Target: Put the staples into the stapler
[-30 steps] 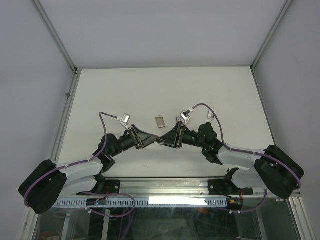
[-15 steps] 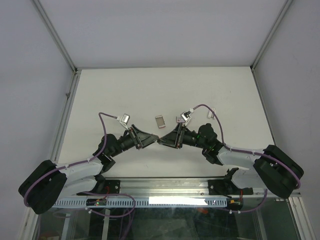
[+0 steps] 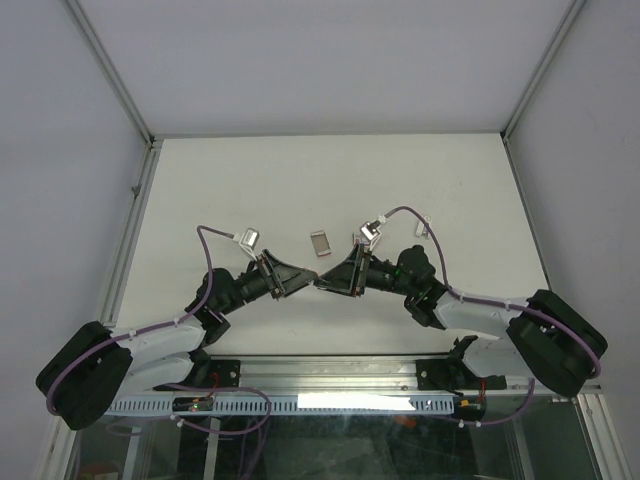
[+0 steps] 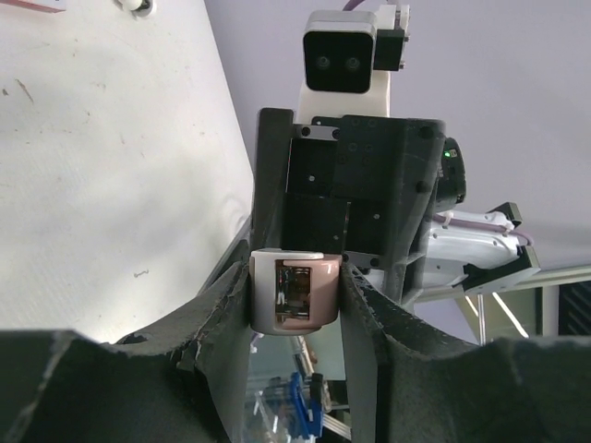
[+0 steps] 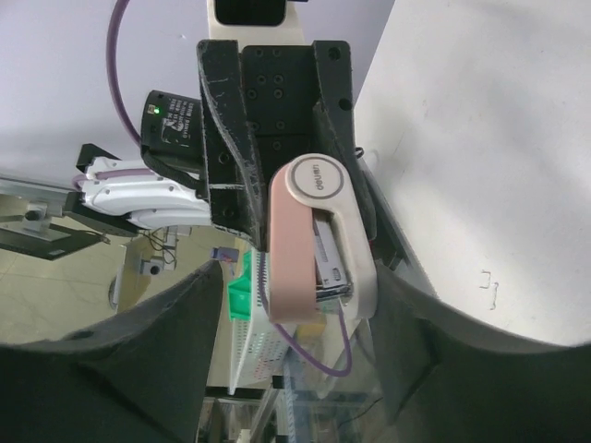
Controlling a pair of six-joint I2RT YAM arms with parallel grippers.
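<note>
The stapler [image 4: 294,291], one half pale pink and one half white, hangs above the table between my two arms. My left gripper [image 4: 295,279] is shut on it, both pads pressing its sides. In the right wrist view the stapler [image 5: 319,245] stands on end with its metal channel showing between the halves. My right gripper [image 5: 303,277] is open around its near end, with a clear gap on the pink side. From above, the two grippers meet tip to tip [image 3: 317,282]. The staples [image 3: 321,243], a small flat box, lie on the table just beyond them.
A small white scrap [image 3: 422,230] lies on the table beyond my right arm. A bent staple [image 5: 488,281] lies on the white tabletop. Metal frame rails [image 3: 135,190] border the table on the left and right.
Nothing clearly differs from above: both arms stay tip to tip at the table's middle and the box has not moved.
</note>
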